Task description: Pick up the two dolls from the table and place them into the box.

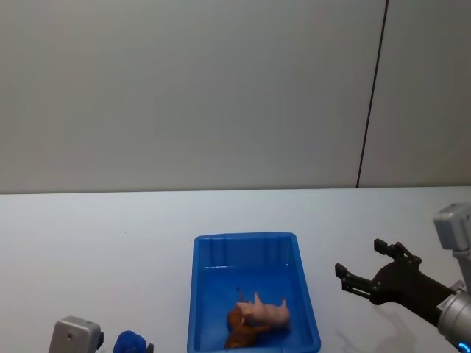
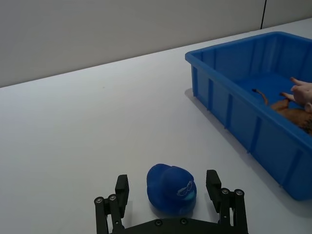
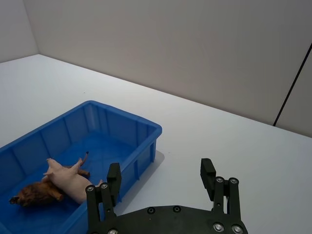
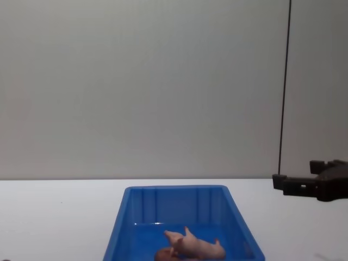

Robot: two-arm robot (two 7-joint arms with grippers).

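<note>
box (image 1: 246, 246): bright blue bin, bottom centre of head view, on the white table (image 1: 110, 235); ribbed sloped walls seen in left wrist view (image 2: 243, 122); lower centre in chest view (image 4: 179, 198); left half of right wrist view (image 3: 122, 124).
pig (image 1: 268, 312): pale pink, inside the box, on its side, legs sticking up/out; near end of the box floor in head view; also chest view (image 4: 198, 247), right wrist view (image 3: 68, 179); a bit of it at the right edge of left wrist view (image 2: 303, 91).
brown animal (image 1: 241, 329): reddish-brown, inside the box, lying down, touching the pig, partly under/beside it; thin tail shows in left wrist view (image 2: 287, 105); lower left of right wrist view (image 3: 36, 193); barely visible at the bottom edge of chest view (image 4: 163, 254).
right gripper (image 1: 359, 266): lower right of head view, off to the right of the box, above the table, holding nothing; jaws spread wide; right wrist view (image 3: 161, 181) shows both fingers apart with bare table between; chest view has it at the right edge (image 4: 296, 185).
left gripper (image 2: 168, 187): bottom of left wrist view, low over the table, left of the box; jaws wide, one finger each side of a blue duck toy, not touching it as far as can be told.
blue duck toy (image 2: 171, 189): small, blue, on the table between the left fingers; bottom left of head view (image 1: 129, 343).
wall (image 1: 184, 88): plain grey, behind the table.
</note>
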